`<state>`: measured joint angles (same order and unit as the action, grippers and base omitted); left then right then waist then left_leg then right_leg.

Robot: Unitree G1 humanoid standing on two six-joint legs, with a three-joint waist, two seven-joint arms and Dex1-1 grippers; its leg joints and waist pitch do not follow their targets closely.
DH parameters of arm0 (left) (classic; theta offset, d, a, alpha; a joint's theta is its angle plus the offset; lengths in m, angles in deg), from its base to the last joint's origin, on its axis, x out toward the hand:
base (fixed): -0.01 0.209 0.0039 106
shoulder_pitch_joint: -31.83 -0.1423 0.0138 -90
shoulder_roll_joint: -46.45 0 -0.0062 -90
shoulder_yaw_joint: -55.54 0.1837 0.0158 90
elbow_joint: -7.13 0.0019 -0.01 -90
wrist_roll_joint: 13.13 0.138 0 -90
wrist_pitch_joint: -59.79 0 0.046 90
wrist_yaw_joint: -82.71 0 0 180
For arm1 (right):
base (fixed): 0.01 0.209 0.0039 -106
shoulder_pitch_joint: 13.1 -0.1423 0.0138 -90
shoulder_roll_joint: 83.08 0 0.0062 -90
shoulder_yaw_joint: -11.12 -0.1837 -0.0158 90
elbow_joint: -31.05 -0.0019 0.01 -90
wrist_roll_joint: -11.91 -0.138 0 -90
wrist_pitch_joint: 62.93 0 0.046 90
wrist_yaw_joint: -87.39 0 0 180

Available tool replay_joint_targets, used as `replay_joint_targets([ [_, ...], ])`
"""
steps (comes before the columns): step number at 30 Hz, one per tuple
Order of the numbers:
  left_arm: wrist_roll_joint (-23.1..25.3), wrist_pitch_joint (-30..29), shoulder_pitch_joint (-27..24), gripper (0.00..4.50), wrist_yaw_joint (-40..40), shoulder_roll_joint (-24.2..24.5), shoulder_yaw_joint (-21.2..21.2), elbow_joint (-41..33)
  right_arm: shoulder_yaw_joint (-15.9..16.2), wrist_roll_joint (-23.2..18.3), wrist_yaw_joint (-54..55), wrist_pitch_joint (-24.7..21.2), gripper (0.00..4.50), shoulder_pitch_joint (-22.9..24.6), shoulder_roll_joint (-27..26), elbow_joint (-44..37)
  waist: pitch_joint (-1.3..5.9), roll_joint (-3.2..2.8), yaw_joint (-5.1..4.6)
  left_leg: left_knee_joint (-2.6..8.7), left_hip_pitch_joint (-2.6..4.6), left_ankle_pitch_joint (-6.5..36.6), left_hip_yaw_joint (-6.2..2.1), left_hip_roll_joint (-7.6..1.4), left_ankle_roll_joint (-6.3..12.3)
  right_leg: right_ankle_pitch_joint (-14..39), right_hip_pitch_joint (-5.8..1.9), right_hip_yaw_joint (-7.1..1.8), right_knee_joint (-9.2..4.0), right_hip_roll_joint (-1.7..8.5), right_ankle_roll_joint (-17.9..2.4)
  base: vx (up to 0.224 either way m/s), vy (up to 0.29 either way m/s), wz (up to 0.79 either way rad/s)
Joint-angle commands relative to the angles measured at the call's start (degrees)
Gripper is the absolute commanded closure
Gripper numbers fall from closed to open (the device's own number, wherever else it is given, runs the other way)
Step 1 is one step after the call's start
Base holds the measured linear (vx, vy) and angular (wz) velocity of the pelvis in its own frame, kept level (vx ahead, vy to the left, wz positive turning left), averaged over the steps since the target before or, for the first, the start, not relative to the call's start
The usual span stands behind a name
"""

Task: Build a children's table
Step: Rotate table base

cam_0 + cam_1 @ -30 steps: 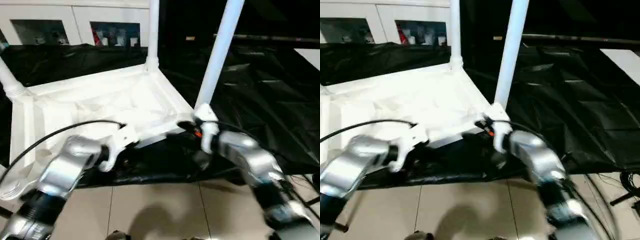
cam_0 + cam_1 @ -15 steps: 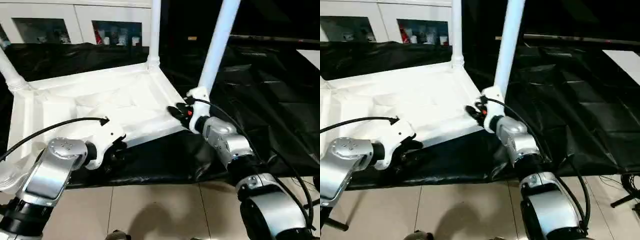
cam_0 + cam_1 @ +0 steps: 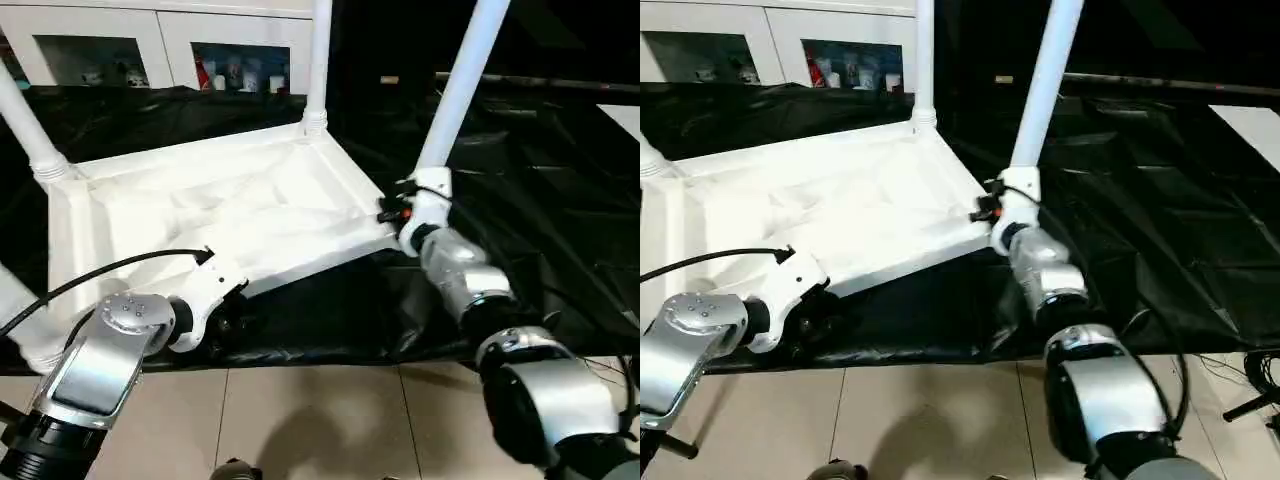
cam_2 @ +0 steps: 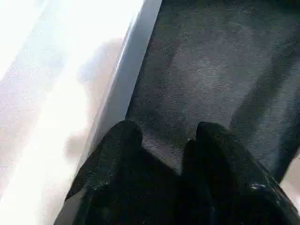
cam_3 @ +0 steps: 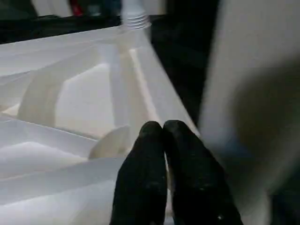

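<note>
The children's table lies upside down on a black cloth, its ribbed white tabletop (image 3: 200, 210) facing up. White legs rise from the far corner (image 3: 319, 60), the left corner (image 3: 25, 125) and the right near corner (image 3: 462, 90). My right gripper (image 3: 390, 212) is at that right corner, beside the leg's base. Its two black fingers (image 5: 161, 129) are pressed together with nothing between them, over the tabletop's rim. My left gripper (image 3: 228, 312) is low at the tabletop's near edge. Its fingers (image 4: 124, 138) stand apart, with only black cloth in the gap.
The black cloth (image 3: 520, 170) spreads far to the right and behind. A white cabinet with glass doors (image 3: 160, 40) stands at the back. Tiled floor (image 3: 320, 420) lies in front of the cloth. A black cable (image 3: 100, 275) arcs over my left forearm.
The right gripper's fingers have closed, and that arm has reached further in to the corner by the leg. The left gripper has stayed low at the tabletop's near edge. The camera shifted.
</note>
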<state>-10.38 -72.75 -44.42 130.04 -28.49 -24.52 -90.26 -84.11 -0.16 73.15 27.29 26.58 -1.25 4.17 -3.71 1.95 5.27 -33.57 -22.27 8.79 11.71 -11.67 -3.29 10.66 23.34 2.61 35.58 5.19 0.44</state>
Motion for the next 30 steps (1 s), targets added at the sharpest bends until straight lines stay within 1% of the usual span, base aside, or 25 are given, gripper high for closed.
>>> replay_joint_targets([
  [1, 1.4, 1.0, 0.0, 2.08, -1.7, 0.1, 0.1, 1.0, -2.3, -0.1, 2.1, 1.2, 4.47, -1.2, 2.3, 1.4, 4.19, -0.35, -0.36, 3.89, 1.69, 15.9, -0.69, -1.15, -2.18, 12.0, -1.66, -1.86, -3.88, 2.08, -9.9, 0.000, 0.000, 0.00],
  [3, 1.5, 1.7, 0.0, 2.08, -2.2, 0.0, 0.1, 1.5, -2.8, 0.0, 2.4, 1.5, 4.47, -1.5, 3.2, 1.9, 4.18, -0.18, -0.37, 3.81, 1.64, 16.6, -0.71, -1.09, -2.07, 13.2, -1.63, -1.85, -3.98, 2.07, -9.6, 0.000, 0.000, 0.00],
  [6, 1.3, 3.0, 0.0, 2.08, -3.1, -0.4, 0.2, 1.9, -3.7, 0.1, 2.8, 2.1, 4.47, -2.1, 5.2, 3.5, 4.19, -0.23, -0.25, 3.71, 1.74, 16.9, -0.70, -1.09, -2.05, 13.7, -1.47, -1.82, -4.06, 2.05, -9.6, 0.000, 0.000, 0.00],
  [7, 1.3, 3.1, 0.0, 2.08, -3.2, -0.4, 0.2, 1.9, -3.8, 0.2, 2.8, 2.3, 4.47, -2.2, 5.5, 3.8, 4.22, -0.20, -0.21, 3.66, 1.76, 16.8, -0.64, -1.09, -2.01, 13.4, -1.45, -1.85, -4.05, 2.05, -9.7, 0.000, 0.000, 0.00],
  [10, 1.0, 4.6, 0.0, 2.08, -3.9, -1.0, 0.1, 2.4, -4.0, 0.4, 3.2, 2.7, 4.47, -2.3, 6.7, 4.4, 4.31, -0.17, -0.20, 3.61, 1.45, 15.6, -0.71, -1.09, -1.79, 11.8, -1.68, -1.76, -3.72, 1.99, -9.9, 0.000, 0.000, 0.00],
  [12, 1.0, 6.2, -0.2, 2.08, -4.7, -1.5, 0.1, 3.3, -4.3, 0.4, 3.4, 3.0, 4.47, -2.1, 7.9, 4.9, 4.34, -0.07, -0.17, 3.48, 1.36, 15.2, -0.66, -1.02, -1.44, 11.2, -1.72, -1.71, -3.76, 1.95, -10.0, 0.000, 0.000, 0.00],
  [13, 1.2, 6.8, -0.3, 2.08, -5.2, -1.5, 0.2, 3.8, -4.5, 0.4, 3.4, 3.1, 4.47, -2.1, 8.3, 5.2, 4.37, -0.20, -0.12, 3.44, 1.46, 15.2, -0.64, -1.04, -1.48, 11.1, -1.66, -1.72, -3.73, 1.94, -10.1, 0.000, 0.000, 0.00],
  [14, 1.4, 7.3, -0.3, 2.08, -5.4, -1.5, 0.3, 4.2, -4.7, 0.6, 3.3, 3.2, 4.47, -2.1, 8.5, 5.4, 4.43, -0.09, -0.17, 3.38, 1.31, 14.8, -0.65, -1.01, -1.33, 10.4, -1.78, -1.69, -3.62, 1.90, -10.2, 0.000, 0.000, 0.00],
  [15, 1.7, 8.0, -0.5, 2.08, -6.0, -1.5, 0.3, 4.9, -5.0, 0.7, 3.4, 3.3, 4.47, -2.0, 9.0, 5.7, 4.43, 0.06, -0.18, 3.35, 1.15, 14.5, -0.65, -0.95, -1.08, 10.4, -1.86, -1.68, -3.60, 1.93, -10.1, 0.000, 0.000, 0.00],
  [17, 1.7, 8.8, -0.6, 2.08, -6.4, -1.5, 0.1, 5.3, -5.2, 0.8, 3.5, 3.6, 4.47, -1.8, 9.6, 6.0, 4.48, 0.15, -0.27, 3.27, 1.10, 14.2, -0.66, -0.96, -0.88, 10.4, -1.92, -1.65, -3.57, 1.97, -10.1, 0.000, 0.000, 0.00],
  [21, 1.6, 10.3, -0.5, 2.08, -7.5, -2.0, -0.1, 6.3, -5.6, 1.1, 3.8, 4.0, 4.47, -1.6, 11.1, 6.7, 4.43, 0.05, -0.24, 3.19, 1.12, 14.4, -0.61, -0.92, -0.70, 11.2, -1.83, -1.62, -3.70, 1.92, -10.1, 0.000, 0.000, 0.00],
  [23, 1.7, 11.5, -0.2, 2.08, -8.0, -2.4, -0.1, 7.1, -5.6, 1.3, 3.6, 4.2, 4.47, -1.6, 11.7, 7.0, 4.46, 0.01, -0.22, 3.18, 1.18, 14.6, -0.65, -0.97, -0.76, 11.2, -1.81, -1.58, -3.67, 1.92, -10.1, 0.000, 0.000, 0.00],
  [24, 1.4, 13.1, -0.1, 2.08, -7.9, -2.7, 0.1, 7.5, -5.4, 1.7, 3.0, 4.3, 4.47, -1.6, 12.1, 7.2, 4.44, 0.04, -0.24, 3.14, 1.16, 14.8, -0.61, -0.94, -0.70, 11.2, -1.76, -1.59, -3.72, 1.89, -10.2, 0.000, 0.000, 0.00],
  [25, 1.3, 13.8, -0.1, 2.08, -7.9, -2.8, 0.1, 7.7, -5.3, 1.8, 2.8, 4.3, 4.47, -1.6, 12.2, 7.3, 4.48, -0.10, -0.19, 3.15, 1.17, 14.8, -0.66, -0.94, -0.69, 11.1, -1.78, -1.57, -3.70, 1.91, -10.3, 0.000, 0.000, 0.00],
  [26, 0.8, 14.9, -0.3, 2.08, -7.4, -2.9, 0.1, 7.5, -4.9, 2.3, 2.4, 4.4, 4.47, -1.6, 12.2, 7.3, 4.45, -0.07, -0.25, 3.13, 1.13, 15.0, -0.62, -0.93, -0.77, 11.2, -1.76, -1.58, -3.76, 1.88, -10.3, 0.000, 0.000, 0.00],
  [27, 0.3, 15.8, -0.6, 2.08, -6.9, -2.9, 0.1, 7.1, -4.4, 2.7, 2.1, 4.4, 4.47, -1.5, 12.3, 7.2, 4.49, -0.19, -0.19, 3.14, 1.13, 14.9, -0.68, -0.92, -0.78, 11.1, -1.82, -1.56, -3.71, 1.93, -10.4, 0.000, 0.000, 0.00],
  [28, -1.5, 17.6, -1.6, 2.08, -5.1, -2.9, -0.2, 5.6, -3.4, 3.5, 0.5, 4.5, 4.47, -1.2, 11.9, 7.0, 4.52, -0.20, -0.22, 3.15, 1.09, 14.8, -0.71, -0.96, -0.78, 10.6, -1.86, -1.54, -3.64, 1.94, -10.6, 0.000, 0.000, 0.00],
  [29, -1.9, 17.9, -1.8, 2.08, -4.7, -3.0, -0.3, 5.3, -3.3, 3.5, 0.1, 4.5, 4.47, -1.1, 11.8, 6.9, 4.52, -0.03, -0.32, 3.15, 0.92, 14.8, -0.71, -0.97, -0.67, 10.3, -1.97, -1.53, -3.58, 2.01, -10.9, 0.000, 0.000, 0.00],
  [30, -4.1, 17.6, -3.1, 2.08, -3.0, -2.9, -1.4, 3.1, -2.5, 3.8, -2.1, 4.7, 4.47, -0.7, 11.1, 6.4, 4.54, -0.24, -0.37, 3.14, 0.99, 14.9, -0.73, -1.07, -0.60, 10.0, -1.96, -1.55, -3.51, 2.06, -11.3, 0.000, 0.000, 0.00],
])
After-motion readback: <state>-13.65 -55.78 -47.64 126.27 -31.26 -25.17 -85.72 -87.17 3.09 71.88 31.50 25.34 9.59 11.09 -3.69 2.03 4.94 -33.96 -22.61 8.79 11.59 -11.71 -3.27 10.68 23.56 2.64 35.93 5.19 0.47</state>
